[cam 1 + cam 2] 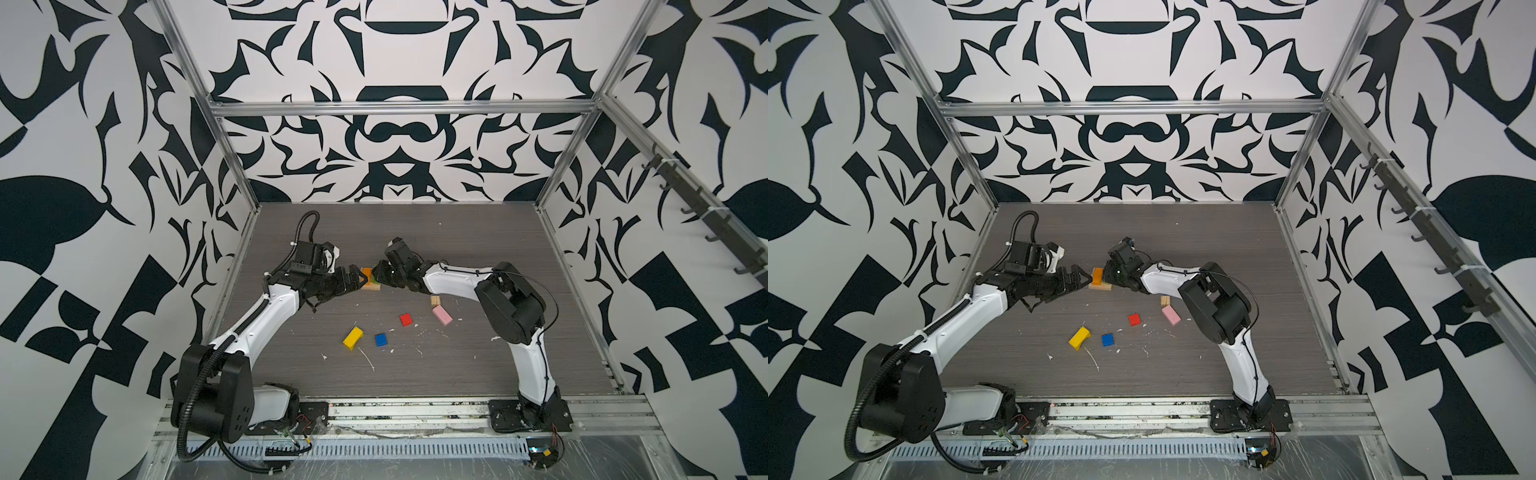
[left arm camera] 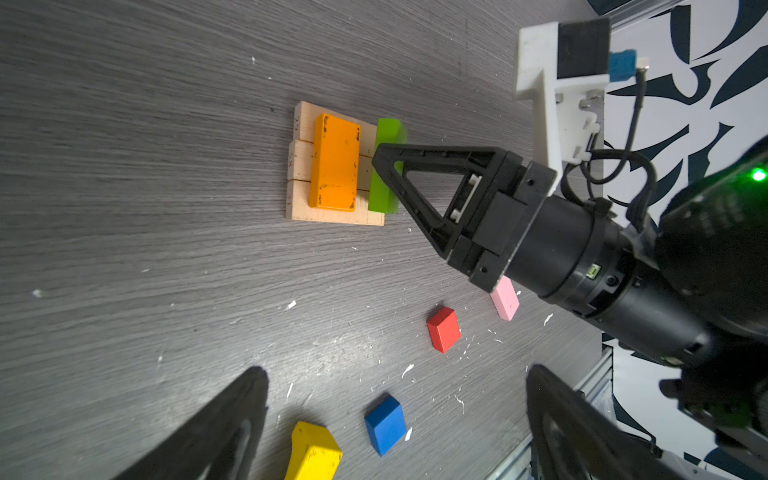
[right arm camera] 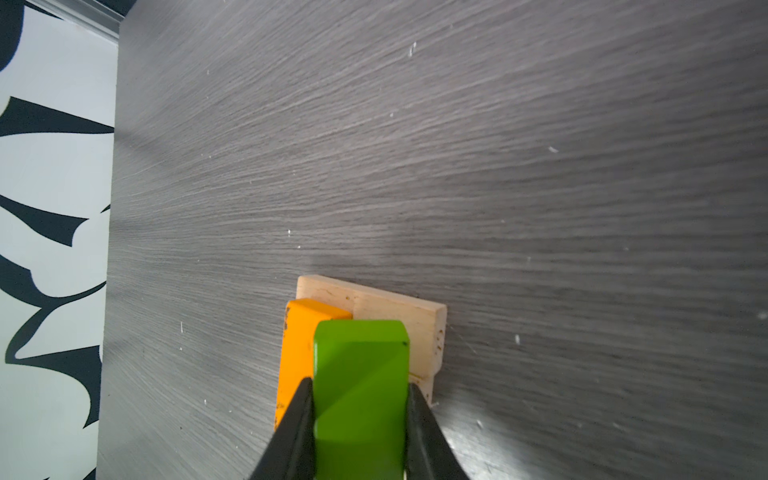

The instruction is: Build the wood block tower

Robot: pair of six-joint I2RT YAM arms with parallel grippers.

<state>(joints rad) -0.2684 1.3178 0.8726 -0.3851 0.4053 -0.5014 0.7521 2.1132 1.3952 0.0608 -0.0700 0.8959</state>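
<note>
The tower is a tan plank base with an orange block lying flat on it, seen in both top views. My right gripper is shut on a green block and holds it beside the orange one over the base's bare side. I cannot tell if the green block touches the planks. My left gripper stands open just left of the tower, holding nothing.
Loose blocks lie on the grey table nearer the front: yellow, blue, red, pink and a tan cube under the right arm. White scraps dot the table. Metal frame rails border it.
</note>
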